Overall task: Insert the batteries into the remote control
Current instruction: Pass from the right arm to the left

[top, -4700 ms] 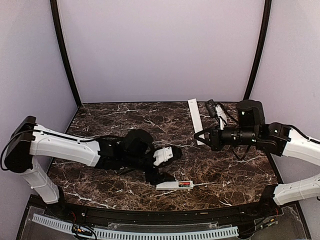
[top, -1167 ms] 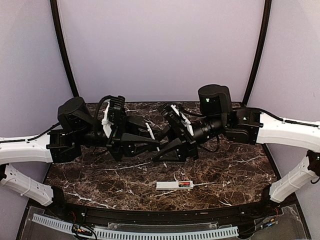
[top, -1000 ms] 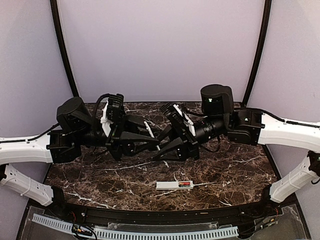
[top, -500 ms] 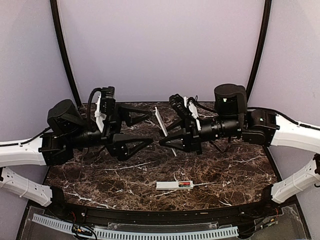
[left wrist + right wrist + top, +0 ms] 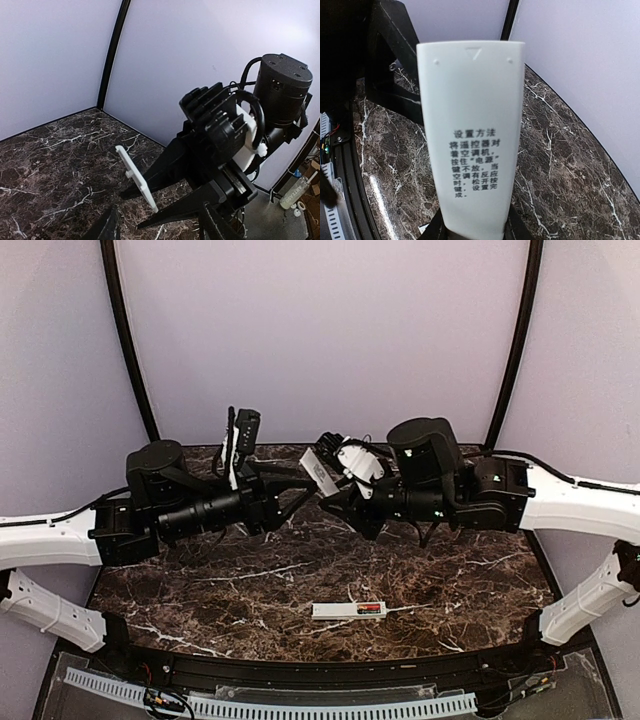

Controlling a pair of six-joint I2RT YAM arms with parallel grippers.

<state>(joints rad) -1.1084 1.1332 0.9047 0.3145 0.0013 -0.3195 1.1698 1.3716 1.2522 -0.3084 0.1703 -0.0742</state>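
Note:
The remote control (image 5: 340, 611) lies flat near the table's front edge, with the red batteries (image 5: 370, 608) showing at its right end. Neither gripper is near it. Both arms hover above the middle of the table, facing each other. My right gripper (image 5: 332, 486) (image 5: 475, 231) is shut on a thin white cover strip (image 5: 314, 468) (image 5: 472, 135) (image 5: 136, 176) printed with Chinese text, held at its lower end. My left gripper (image 5: 300, 490) (image 5: 160, 231) is open just short of the strip, with nothing between its fingers.
The dark marble table (image 5: 250, 585) is ringed by lilac walls and two black corner posts (image 5: 125, 340). A white cable rail (image 5: 300, 706) runs along the front edge. The right arm's wrist housing (image 5: 280, 90) looms close in front of the left gripper.
The left gripper has risen and is closing. The right gripper has kept the strip, lifted it and turned it towards the left gripper.

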